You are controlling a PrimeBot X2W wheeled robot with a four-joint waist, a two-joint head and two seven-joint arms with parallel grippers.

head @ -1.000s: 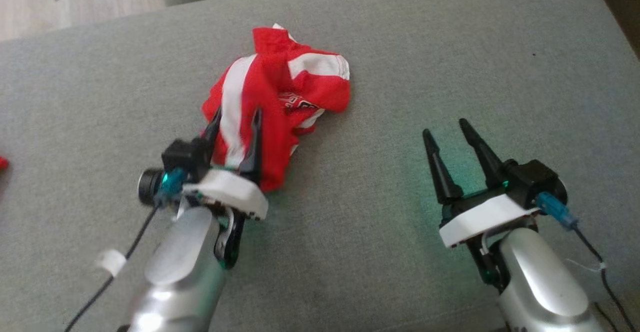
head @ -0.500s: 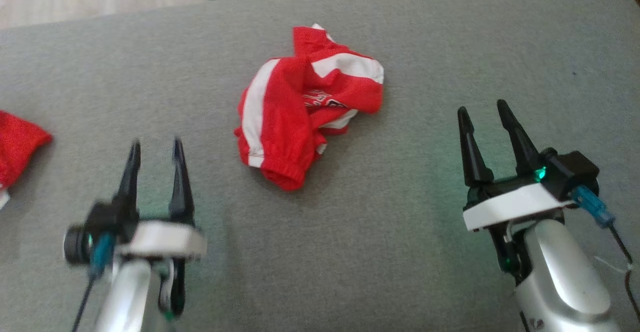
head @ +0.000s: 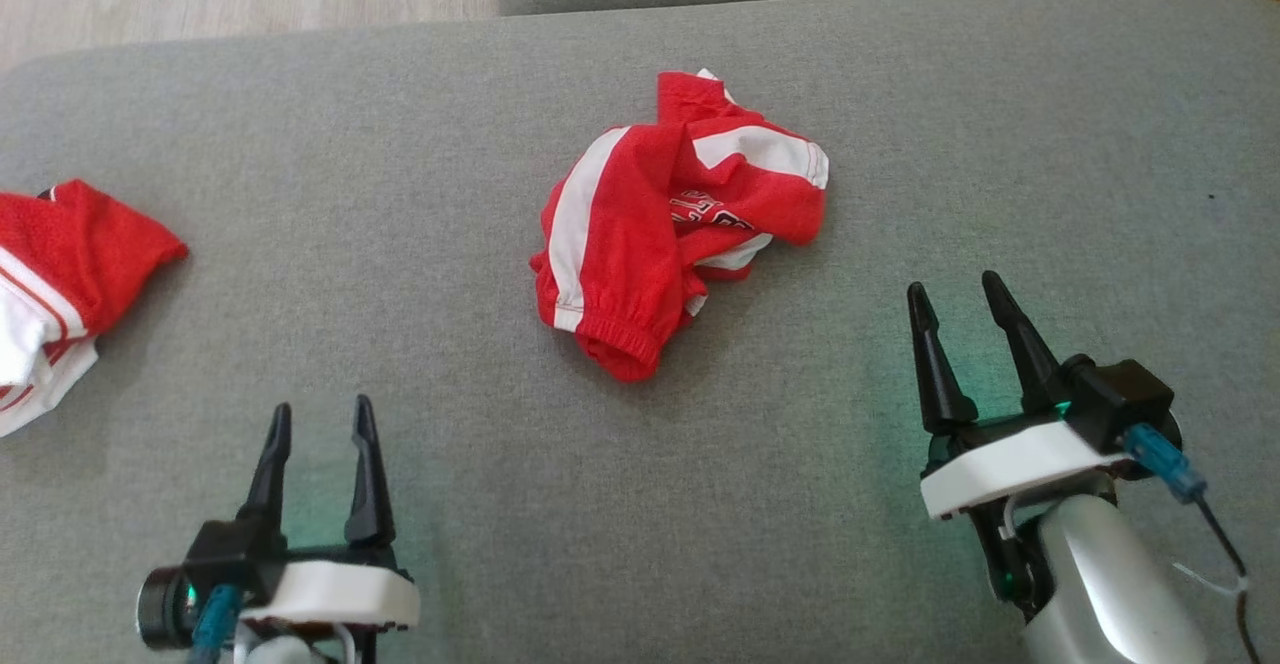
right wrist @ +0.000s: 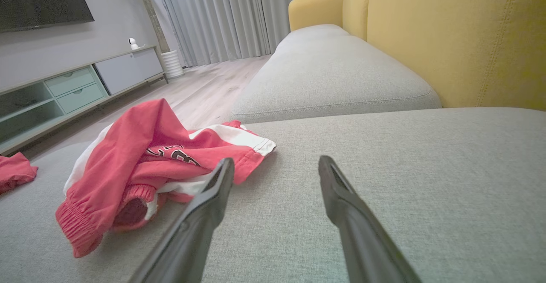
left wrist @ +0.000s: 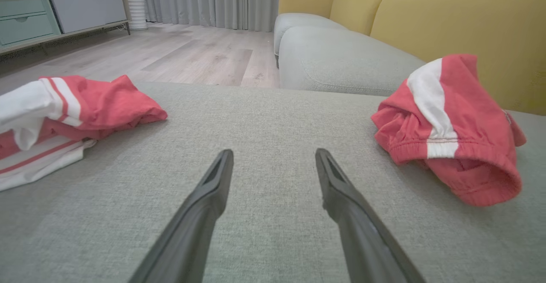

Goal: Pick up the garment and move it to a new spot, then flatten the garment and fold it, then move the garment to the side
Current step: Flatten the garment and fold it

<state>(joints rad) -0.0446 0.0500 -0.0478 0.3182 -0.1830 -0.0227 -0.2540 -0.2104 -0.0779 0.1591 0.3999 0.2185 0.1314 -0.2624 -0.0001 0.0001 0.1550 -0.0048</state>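
I judged flattening and folding undone: the crumpled red-and-white fabric garment (head: 650, 244) lay mid-frame, my left gripper (head: 322, 405) and right gripper (head: 952, 283) wide apart, empty.

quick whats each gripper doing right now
Left gripper: open, empty, apart from the crumpled red-and-white fabric garment.
Right gripper: open, empty.

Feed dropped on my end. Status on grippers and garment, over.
Open and empty: left gripper, right gripper. Crumpled red-and-white garment on grey cushion between them, touching neither. Second red garment far left, out of the way.
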